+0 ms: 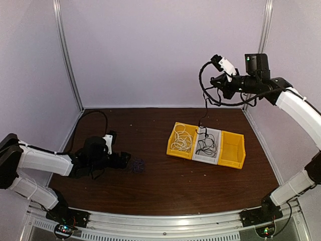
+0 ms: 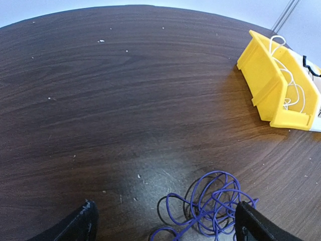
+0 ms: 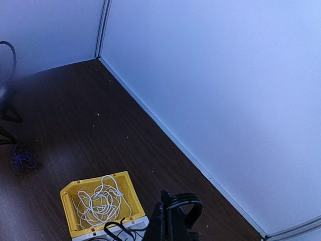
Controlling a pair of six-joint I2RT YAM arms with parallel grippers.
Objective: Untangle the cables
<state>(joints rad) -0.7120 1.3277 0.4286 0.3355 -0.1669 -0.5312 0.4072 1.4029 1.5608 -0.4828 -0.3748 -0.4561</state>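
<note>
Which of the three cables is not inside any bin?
The thin purple cable, coiled on the bare brown table by the left gripper. The white cable and black cable lie in bins.

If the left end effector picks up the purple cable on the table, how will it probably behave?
The purple cable lies in loose, overlapping loops, so it is probably floppy and will hang down when lifted. It looks thin, so likely light. The loops may snag each other, and the clump could come up together between the open left end effector.
</note>
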